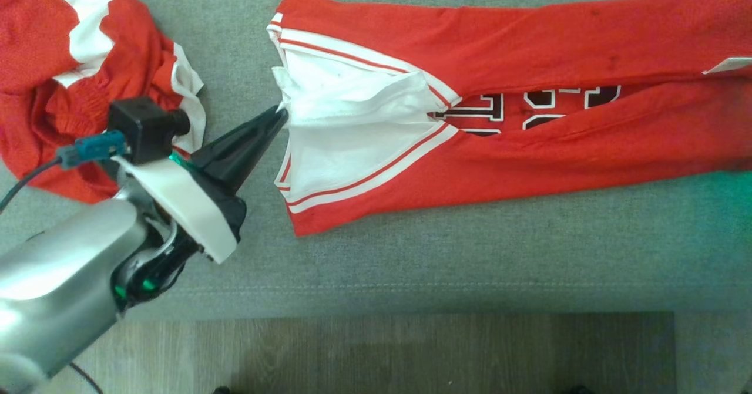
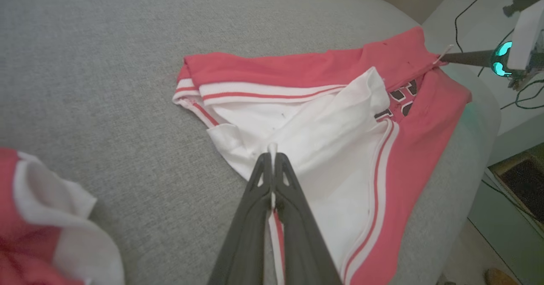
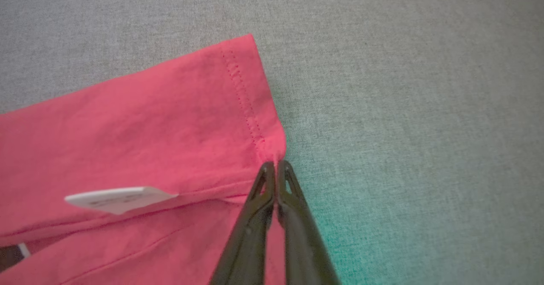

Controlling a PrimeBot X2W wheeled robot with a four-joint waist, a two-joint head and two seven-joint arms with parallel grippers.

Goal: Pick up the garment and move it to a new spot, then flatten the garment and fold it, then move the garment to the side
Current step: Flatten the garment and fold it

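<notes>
The grey cushion holds a red jersey, folded long across its middle. The left gripper pinches the white end tight and the right gripper pinches the hem, likely to stretch it flat.

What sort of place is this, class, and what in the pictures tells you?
Probably a living room, or a lab furnished like one: a red jersey lies spread on a grey upholstered cushion with a stitched seam, above a wood-look floor.
</notes>
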